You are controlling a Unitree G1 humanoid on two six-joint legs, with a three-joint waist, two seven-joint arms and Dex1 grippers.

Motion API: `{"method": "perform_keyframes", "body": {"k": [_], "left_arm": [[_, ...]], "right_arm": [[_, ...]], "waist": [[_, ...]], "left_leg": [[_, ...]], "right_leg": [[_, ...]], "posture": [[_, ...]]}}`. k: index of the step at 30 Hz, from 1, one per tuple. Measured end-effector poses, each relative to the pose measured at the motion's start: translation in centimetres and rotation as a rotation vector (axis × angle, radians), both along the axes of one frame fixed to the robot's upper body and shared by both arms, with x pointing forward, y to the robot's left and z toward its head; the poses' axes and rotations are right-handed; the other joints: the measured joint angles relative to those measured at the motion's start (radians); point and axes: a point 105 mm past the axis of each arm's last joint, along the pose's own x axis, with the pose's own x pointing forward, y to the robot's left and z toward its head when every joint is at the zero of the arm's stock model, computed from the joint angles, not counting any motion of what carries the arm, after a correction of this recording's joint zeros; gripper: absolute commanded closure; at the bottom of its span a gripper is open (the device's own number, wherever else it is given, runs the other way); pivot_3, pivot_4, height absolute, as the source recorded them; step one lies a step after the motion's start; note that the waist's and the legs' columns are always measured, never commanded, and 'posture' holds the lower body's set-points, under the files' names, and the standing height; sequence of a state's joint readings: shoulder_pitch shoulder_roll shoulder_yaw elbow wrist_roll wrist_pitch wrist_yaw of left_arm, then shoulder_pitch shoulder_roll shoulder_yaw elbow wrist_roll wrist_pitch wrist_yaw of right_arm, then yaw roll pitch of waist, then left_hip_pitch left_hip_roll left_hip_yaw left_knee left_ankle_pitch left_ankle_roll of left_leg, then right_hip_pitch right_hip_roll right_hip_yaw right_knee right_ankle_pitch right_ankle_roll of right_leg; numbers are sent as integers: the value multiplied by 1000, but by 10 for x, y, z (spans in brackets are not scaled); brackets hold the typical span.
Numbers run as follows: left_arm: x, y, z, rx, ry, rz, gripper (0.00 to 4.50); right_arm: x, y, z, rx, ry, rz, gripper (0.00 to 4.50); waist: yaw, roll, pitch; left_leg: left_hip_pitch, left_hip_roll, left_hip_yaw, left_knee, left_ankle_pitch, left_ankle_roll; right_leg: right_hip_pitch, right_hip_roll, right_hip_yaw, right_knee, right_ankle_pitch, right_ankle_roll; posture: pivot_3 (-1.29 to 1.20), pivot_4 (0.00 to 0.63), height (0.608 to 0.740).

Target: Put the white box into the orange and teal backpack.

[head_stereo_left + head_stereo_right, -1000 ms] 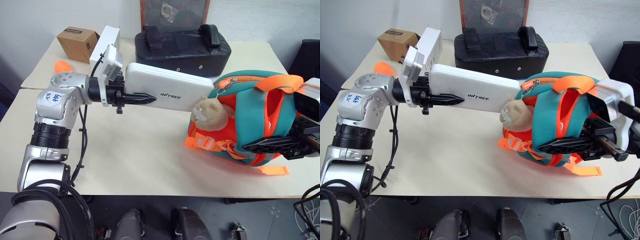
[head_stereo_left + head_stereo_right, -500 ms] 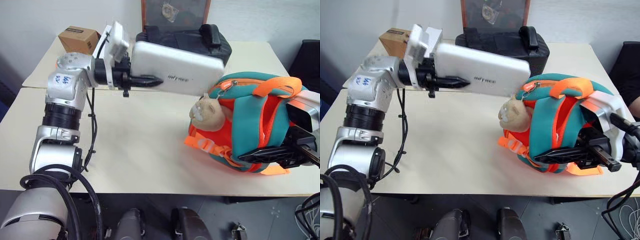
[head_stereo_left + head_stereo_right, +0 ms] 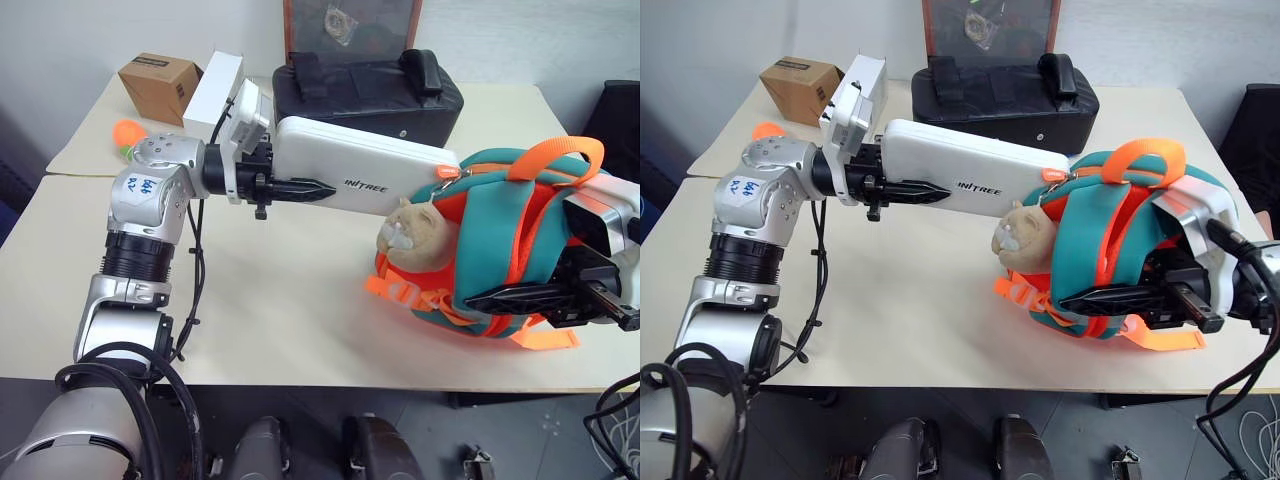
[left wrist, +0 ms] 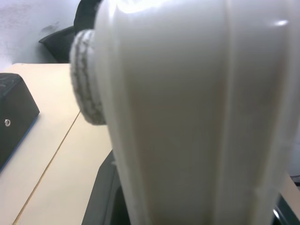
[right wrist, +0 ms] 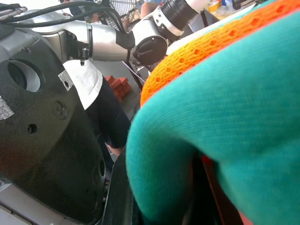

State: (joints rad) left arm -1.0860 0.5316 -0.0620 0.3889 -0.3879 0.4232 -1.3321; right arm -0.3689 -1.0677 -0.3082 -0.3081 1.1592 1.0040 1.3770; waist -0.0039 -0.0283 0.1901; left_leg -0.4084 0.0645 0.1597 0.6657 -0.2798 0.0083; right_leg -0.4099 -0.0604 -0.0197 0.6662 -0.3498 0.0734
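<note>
The biggest risk from here is the white box [image 3: 350, 175] jamming at the mouth of the orange and teal backpack [image 3: 505, 245]: its far end sits right at the zipper opening at the top of the bag, just above the tan plush animal [image 3: 420, 232], and if the opening is not spread wide enough the rounded corner could catch on the teal trim and push the whole bag away instead of sliding in. A second risk is leverage, since the left gripper [image 3: 295, 188] holds the box by one short end only, so any snag at the far end could twist the box in the fingers or pry it loose. The left arm reaches across the worktop [image 3: 270, 300] with its gripper pointing level toward the bag, its black fingers clamped on the near end of the box, which hangs in the air, tilted slightly down toward the bag. The right gripper [image 3: 545, 296] comes in from the opposite side, fingers together on what seems to be the backpack's fabric or a strap, though the exact pinch point is hidden by the bag; a weak hold there would let the bag slide under the push.
</note>
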Motion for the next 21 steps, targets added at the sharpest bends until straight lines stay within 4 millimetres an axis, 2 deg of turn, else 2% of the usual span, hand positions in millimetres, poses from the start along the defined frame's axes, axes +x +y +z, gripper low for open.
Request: {"method": "perform_keyframes", "body": {"k": [7, 12, 15, 21], "left_arm": [[-6, -5, -3, 145, -71, -82, 3150], [-3, -25, -17, 223, -99, -148, 3150], [1, -43, -24, 216, -105, -159, 3150], [6, -101, -33, 95, -105, -129, 3150]], "right_arm": [[4, 2, -6, -3, 4, -3, 4469], [6, 4, -9, -15, 2, 0, 4469], [6, 7, -11, -20, 5, 4, 4469], [3, 13, -12, -13, -9, 24, 4469]], "waist": [[0, 0, 0], [0, 0, 0], [0, 0, 0], [1, 0, 0]], "left_leg": [[0, 0, 0, 0, 0, 0], [0, 0, 0, 1, 0, 0], [0, 0, 0, 0, 0, 0], [0, 0, 0, 1, 0, 1]], "right_leg": [[0, 0, 0, 0, 0, 0], [0, 0, 0, 0, 0, 0], [0, 0, 0, 0, 0, 0], [0, 0, 0, 0, 0, 0]], "posture": [[0, 150, 740], [0, 150, 740], [0, 150, 740], [0, 150, 740]]}}
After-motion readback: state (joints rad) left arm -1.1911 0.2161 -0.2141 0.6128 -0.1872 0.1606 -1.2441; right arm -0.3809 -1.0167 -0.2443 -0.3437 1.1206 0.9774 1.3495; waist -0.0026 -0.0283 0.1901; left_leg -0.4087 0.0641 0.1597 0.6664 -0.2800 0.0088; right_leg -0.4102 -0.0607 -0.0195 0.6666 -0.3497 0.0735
